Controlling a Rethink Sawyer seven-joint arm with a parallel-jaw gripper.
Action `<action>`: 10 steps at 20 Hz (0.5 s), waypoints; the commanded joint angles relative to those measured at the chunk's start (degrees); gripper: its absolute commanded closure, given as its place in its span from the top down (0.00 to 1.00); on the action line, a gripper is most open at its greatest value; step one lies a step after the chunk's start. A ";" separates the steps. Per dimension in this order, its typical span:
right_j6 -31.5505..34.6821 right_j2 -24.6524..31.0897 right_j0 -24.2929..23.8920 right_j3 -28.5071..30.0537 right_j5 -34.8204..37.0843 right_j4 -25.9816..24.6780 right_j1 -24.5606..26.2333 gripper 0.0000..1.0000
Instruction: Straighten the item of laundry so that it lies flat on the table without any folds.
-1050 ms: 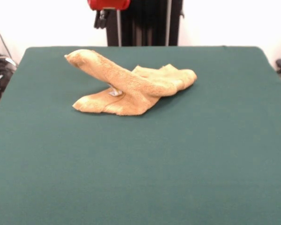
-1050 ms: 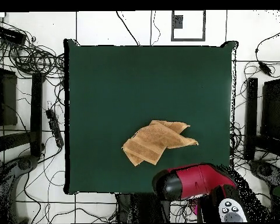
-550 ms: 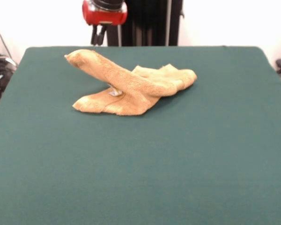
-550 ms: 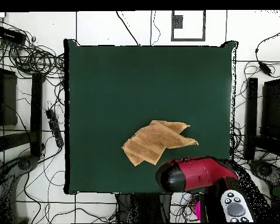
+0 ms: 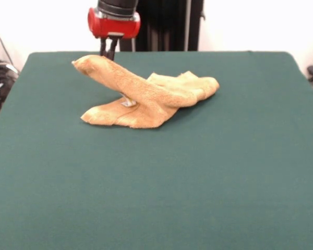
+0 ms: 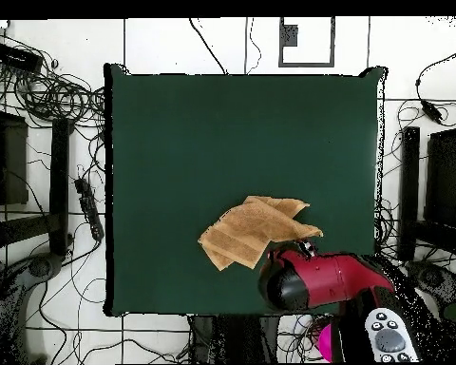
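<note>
The item of laundry (image 5: 151, 94), an orange-tan towel, lies crumpled and folded over itself on the table (image 5: 208, 177). One thick fold rises to a raised tip at the far left in the front view, and a small white tag (image 5: 128, 102) shows under that fold. My gripper (image 5: 108, 51) hangs just behind and above the raised tip, closed and holding nothing. From overhead, the towel (image 6: 251, 231) sits near the table's (image 6: 222, 133) lower edge, and the gripper (image 6: 306, 249) shows beside the towel's lower right corner, mostly under the red arm.
Green cloth stretches wide around the towel on all sides in the front view. Cables and stands (image 6: 61, 171) lie on the floor off the table's edges in the overhead view.
The arm has come down and moved in over the table toward the towel's raised tip. The towel has not moved.
</note>
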 commanded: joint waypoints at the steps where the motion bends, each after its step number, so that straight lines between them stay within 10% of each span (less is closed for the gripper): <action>1: 11.76 0.08 4.05 -6.18 -6.30 2.71 4.27 0.00; 10: 12.35 -1.30 5.84 -7.44 -14.74 5.43 3.80 0.00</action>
